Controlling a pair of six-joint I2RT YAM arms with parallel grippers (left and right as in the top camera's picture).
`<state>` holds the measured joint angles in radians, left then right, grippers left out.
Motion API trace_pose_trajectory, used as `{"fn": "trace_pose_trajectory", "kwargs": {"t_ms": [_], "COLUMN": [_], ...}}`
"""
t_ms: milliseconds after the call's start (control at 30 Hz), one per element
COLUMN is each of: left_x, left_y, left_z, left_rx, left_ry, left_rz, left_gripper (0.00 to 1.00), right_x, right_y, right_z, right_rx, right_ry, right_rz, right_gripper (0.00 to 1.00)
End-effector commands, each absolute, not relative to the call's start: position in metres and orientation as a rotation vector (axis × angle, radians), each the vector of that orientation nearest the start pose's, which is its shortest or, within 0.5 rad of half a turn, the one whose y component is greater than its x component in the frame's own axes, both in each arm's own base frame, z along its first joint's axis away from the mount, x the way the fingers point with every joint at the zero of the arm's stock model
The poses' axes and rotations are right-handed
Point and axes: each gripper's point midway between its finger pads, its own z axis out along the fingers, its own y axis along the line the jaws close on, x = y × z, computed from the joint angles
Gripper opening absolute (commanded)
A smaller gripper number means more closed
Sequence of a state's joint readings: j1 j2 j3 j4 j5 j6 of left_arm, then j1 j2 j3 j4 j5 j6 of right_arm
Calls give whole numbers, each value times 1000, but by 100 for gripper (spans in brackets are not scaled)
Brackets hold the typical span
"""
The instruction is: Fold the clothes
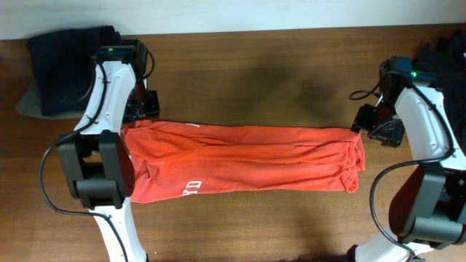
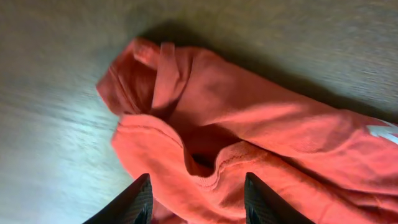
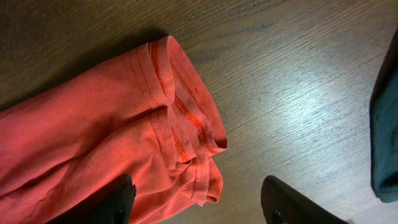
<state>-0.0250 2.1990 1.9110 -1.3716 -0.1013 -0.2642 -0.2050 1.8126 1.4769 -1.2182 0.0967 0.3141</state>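
**Overhead view.** An orange-red T-shirt (image 1: 240, 160) lies on the wooden table (image 1: 255, 229) as a long band folded lengthwise, running from the left arm to the right arm, white lettering at its lower left edge. The left gripper (image 1: 148, 104) sits at the band's upper left corner and the right gripper (image 1: 362, 118) at its upper right end. From here, neither gripper's opening can be read. A pile of dark garments (image 1: 65, 62) rests at the table's far left corner, and more dark cloth (image 1: 445, 51) at the far right.

**Left wrist view.** The two fingers (image 2: 134, 202) stand apart, with bunched fabric of the T-shirt (image 2: 249, 124) — a ribbed edge and a fold — lying between them. The cloth is not yet pinched, but the left gripper (image 2: 198, 205) is closing. Bare table (image 2: 56, 93) shows to the left.

**Right wrist view.** The jaws stand wide. One finger (image 3: 106, 202) is over the stitched hem end of the T-shirt (image 3: 93, 124), the other over bare table (image 3: 298, 93) — nothing is grasped. The right gripper (image 3: 202, 208) straddles the hem's corner. A dark garment (image 3: 387, 124) fills the right edge, apart from the shirt.
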Motion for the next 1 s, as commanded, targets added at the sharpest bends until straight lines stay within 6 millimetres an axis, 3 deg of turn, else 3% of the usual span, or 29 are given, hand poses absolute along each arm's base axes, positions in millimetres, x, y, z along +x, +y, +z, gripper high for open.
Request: {"fn": "trace_pose_trajectory", "kwargs": {"t_ms": [0, 167, 333, 500, 633, 800, 967], "left_x": [393, 390, 394, 393, 388, 382, 380], "left_y": [8, 8, 8, 7, 7, 7, 9], "left_z": [49, 28, 25, 26, 32, 45, 70], "left_rx": [-574, -654, -652, -649, -652, -654, -649], "left_ry": [3206, 3186, 3169, 3172, 3194, 3213, 3184], "left_rz": [197, 200, 193, 193, 204, 213, 213], "left_gripper": [47, 45, 43, 15, 1, 1, 1], "right_x": [327, 328, 328, 328, 329, 329, 328], "right_y": [-85, -85, -85, -85, -85, -85, -85], "right_z": [106, 106, 106, 106, 106, 106, 106], "right_rx": [803, 802, 802, 801, 802, 802, 802], "right_ry": [2990, 2987, 2985, 2985, 2983, 2983, 2985], "right_rz": [-148, -148, -148, -148, -147, -147, -147], "right_gripper": [70, 70, 70, 70, 70, 70, 71]}}
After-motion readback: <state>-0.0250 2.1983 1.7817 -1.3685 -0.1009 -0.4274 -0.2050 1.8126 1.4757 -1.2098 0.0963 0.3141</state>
